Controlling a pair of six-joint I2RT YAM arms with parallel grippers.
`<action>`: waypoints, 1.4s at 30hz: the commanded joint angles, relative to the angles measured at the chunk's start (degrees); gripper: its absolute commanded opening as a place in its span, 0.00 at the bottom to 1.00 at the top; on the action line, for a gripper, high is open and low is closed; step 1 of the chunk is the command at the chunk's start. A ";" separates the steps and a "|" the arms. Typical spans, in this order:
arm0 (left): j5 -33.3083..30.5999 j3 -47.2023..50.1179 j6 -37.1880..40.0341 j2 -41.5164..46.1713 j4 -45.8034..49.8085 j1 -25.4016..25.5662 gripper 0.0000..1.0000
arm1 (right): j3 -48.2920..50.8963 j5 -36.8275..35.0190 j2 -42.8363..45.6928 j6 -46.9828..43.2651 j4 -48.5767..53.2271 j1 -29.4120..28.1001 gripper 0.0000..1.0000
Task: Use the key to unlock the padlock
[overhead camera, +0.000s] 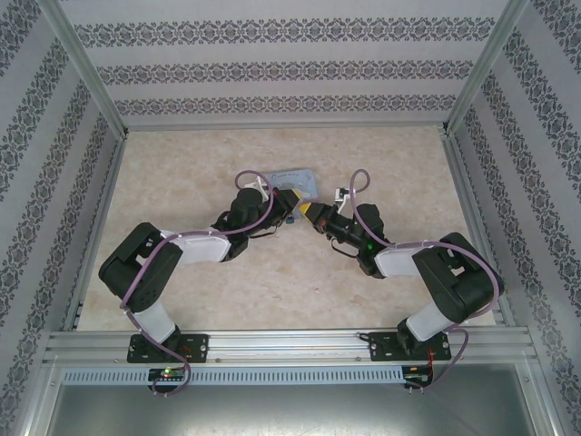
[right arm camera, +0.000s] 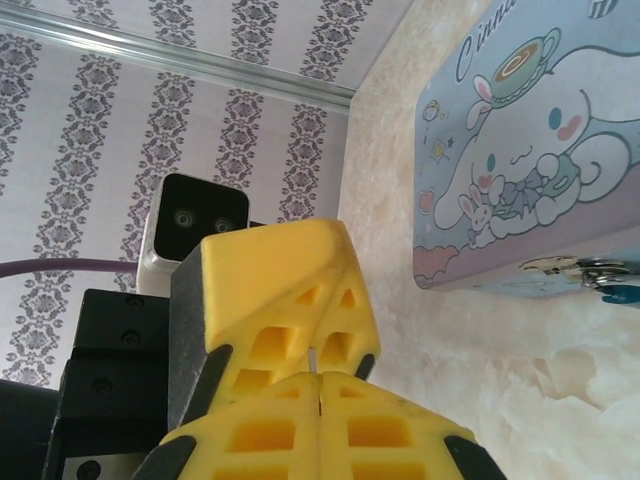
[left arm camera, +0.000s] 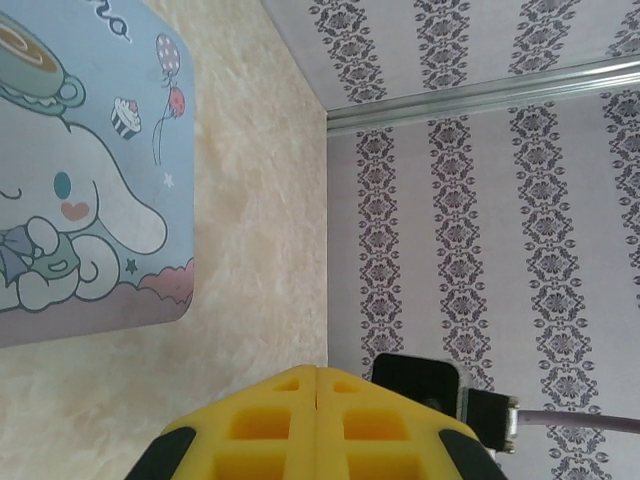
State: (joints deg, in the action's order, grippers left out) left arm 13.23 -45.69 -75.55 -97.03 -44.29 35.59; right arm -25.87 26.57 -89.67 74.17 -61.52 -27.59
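Both my yellow left jaws and right jaws are pressed tight together, tips close, beside the pale blue cartoon tin box (right arm camera: 520,150).

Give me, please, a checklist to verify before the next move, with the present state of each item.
1. Left end effector shut: ok, its fingers meet on a seam.
2. Right end effector shut: ok.
3. Key held: cannot tell; a thin silvery sliver at the right fingertips may be it.
4. Padlock found: cannot tell; a blue bit beside the metal hasp of the tin box is cut by the frame edge.
5. Room between end effectors: not ok; the left one sits close against the right fingertips.
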 commanded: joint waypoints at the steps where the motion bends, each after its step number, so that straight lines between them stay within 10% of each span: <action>1: -1.10 0.89 -0.02 2.59 -3.62 -0.35 0.00 | 0.95 -1.10 -0.83 0.51 -0.58 0.61 0.00; 9: -0.96 0.88 0.12 2.98 -1.43 -0.34 0.01 | 0.91 -0.50 -0.49 0.57 -0.88 0.61 0.00; 20: 0.76 1.32 0.31 1.99 -0.44 -0.32 0.33 | 0.42 2.41 1.05 -0.52 -0.53 0.83 0.00; 31: 0.14 2.01 10.57 7.58 16.15 -0.74 1.00 | -0.31 5.45 2.02 -0.70 4.97 6.37 0.00; 42: -2.01 -3.34 31.34 7.81 40.60 -0.79 1.00 | -14.58 11.25 -2.80 -4.91 18.46 10.82 0.00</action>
State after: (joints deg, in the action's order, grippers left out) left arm 12.91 -47.31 -52.71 -89.34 -11.73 35.48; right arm -37.23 35.11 -90.11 71.53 -46.15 -17.34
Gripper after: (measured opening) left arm 0.995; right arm 0.051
